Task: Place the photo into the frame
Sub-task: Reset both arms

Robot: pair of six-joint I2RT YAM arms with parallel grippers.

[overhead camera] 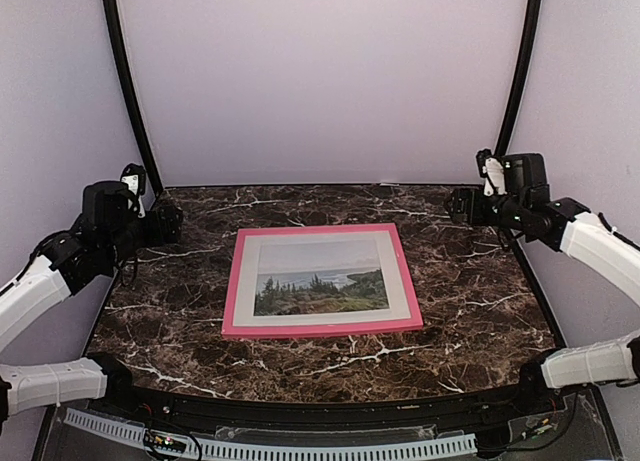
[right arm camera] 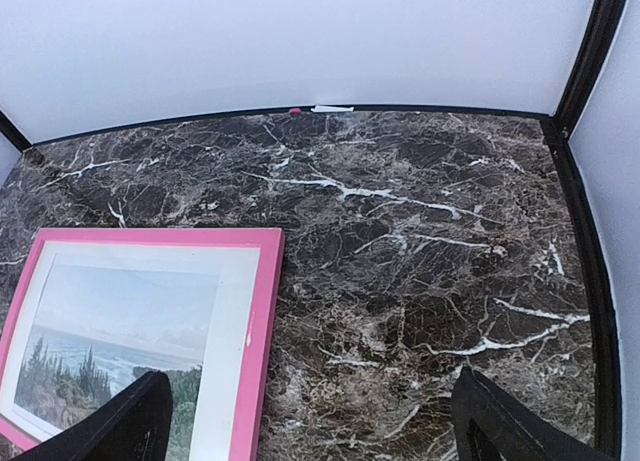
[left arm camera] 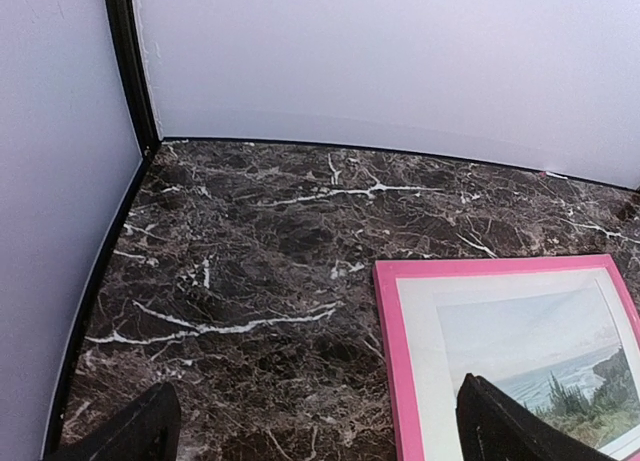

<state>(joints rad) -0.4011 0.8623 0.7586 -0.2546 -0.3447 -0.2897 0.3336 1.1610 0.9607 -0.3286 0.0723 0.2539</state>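
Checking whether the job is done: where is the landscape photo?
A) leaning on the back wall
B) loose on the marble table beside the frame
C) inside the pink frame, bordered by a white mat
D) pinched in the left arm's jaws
C: the paper landscape photo shows within the pink-red rectangular wooden frame, ringed by the white mat board, all lying flat on the dark marble table.

Robot test booth of laboratory type. Plain pale walls (overhead camera: 320, 81) close the 9, 12 and 3 o'clock sides, with curved black poles (overhead camera: 125, 91) at the rear corners, around a dark marble-pattern table (overhead camera: 470, 291). A white slotted cable strip (overhead camera: 300, 449) runs along the 6 o'clock edge, between the mounted white robot arms (overhead camera: 50, 383).
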